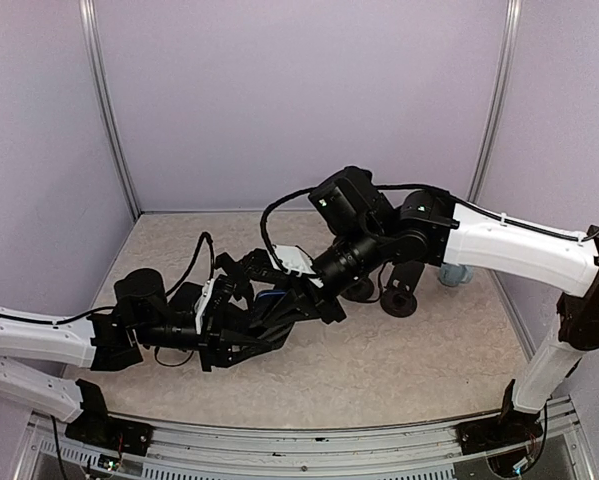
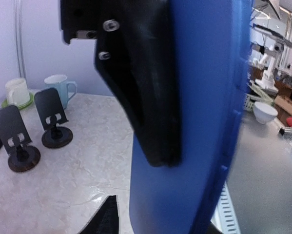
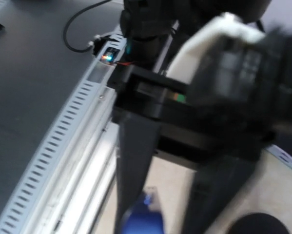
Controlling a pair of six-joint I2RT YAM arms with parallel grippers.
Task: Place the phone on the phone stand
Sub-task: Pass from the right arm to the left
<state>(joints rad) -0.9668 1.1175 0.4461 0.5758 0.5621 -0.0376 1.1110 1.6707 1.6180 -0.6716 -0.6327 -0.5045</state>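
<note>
Looks like a mid-air handoff over the table (image 1: 379, 370) — right claw (image 3: 165, 214) pinched shut on the blue phone (image 2: 199, 122) to keep it up, left claw (image 2: 136, 183) with a finger (image 2: 150, 97) flat against it, can't tell if gripping yet — both phone stands (image 2: 52, 109) well apart, bare.

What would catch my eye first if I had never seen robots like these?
The left arm and the right arm reach in from either side and meet over the middle of the table, their dark ends bunched together. In the left wrist view a bright blue phone fills much of the frame, close against a black finger. Beyond it, to the left, two black phone stands sit empty.
</note>
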